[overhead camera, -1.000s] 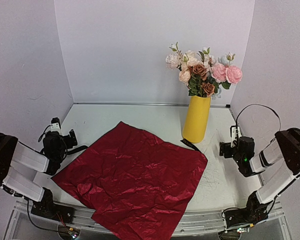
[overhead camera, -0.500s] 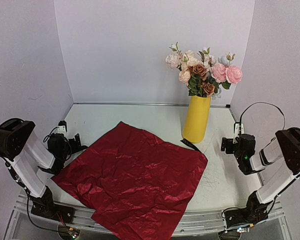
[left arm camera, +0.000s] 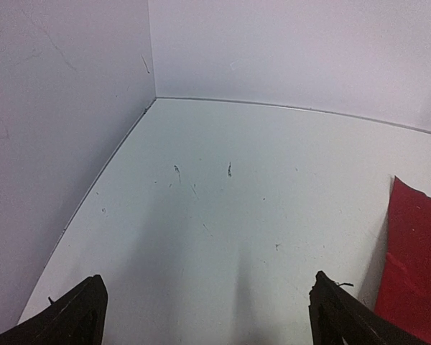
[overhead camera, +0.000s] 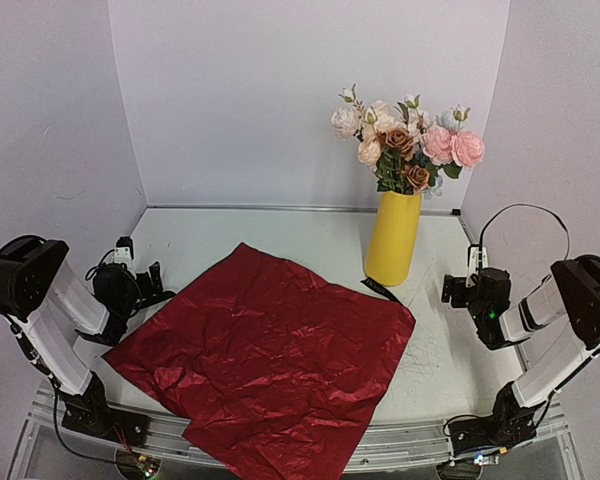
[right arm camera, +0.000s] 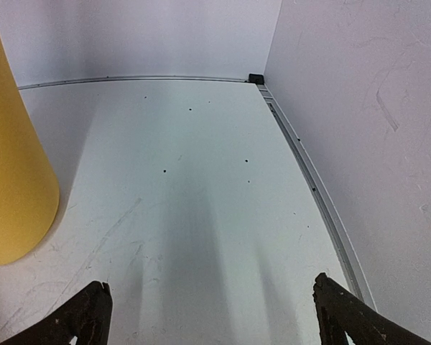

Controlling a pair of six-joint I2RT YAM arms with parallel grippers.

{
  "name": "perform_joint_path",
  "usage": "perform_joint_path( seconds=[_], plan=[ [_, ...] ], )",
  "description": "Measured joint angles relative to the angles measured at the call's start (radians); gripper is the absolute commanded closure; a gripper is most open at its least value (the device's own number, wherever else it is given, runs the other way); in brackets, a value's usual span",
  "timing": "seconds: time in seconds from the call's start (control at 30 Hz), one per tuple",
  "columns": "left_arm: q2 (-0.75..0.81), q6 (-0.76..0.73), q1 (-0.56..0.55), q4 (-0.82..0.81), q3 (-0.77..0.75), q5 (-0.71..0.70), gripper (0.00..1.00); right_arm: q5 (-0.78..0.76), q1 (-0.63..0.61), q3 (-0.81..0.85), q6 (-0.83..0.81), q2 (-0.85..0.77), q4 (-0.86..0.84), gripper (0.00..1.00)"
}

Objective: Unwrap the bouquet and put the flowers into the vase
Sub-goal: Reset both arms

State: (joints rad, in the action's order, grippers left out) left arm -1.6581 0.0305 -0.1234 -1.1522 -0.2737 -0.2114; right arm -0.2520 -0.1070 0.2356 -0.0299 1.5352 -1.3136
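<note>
The bouquet is unwrapped: its flowers, in pink, white, peach and brown, stand upright in the yellow vase at the back right. The vase's side also shows at the left edge of the right wrist view. The dark red wrapping sheet lies spread flat on the table, and its corner shows in the left wrist view. A black ribbon lies at the vase's foot. My left gripper is open and empty, left of the sheet. My right gripper is open and empty, right of the vase.
Pale walls close the table in on the left, back and right. A metal strip runs along the foot of the right wall. The red sheet hangs slightly over the table's near edge.
The left arm has folded back, its upper part now raised, while its gripper stays low beside the sheet. The right gripper has shifted slightly. Sheet, vase and flowers have not moved.
</note>
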Motion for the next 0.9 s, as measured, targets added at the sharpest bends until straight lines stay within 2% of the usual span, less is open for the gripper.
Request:
perform_joint_path(
  seconds=[0.9],
  plan=[
    [-0.001, 0.005, 0.006, 0.005, -0.010, -0.029, 0.00, 0.000, 0.000, 0.000, 0.000, 0.000, 0.000, 0.02]
  ],
)
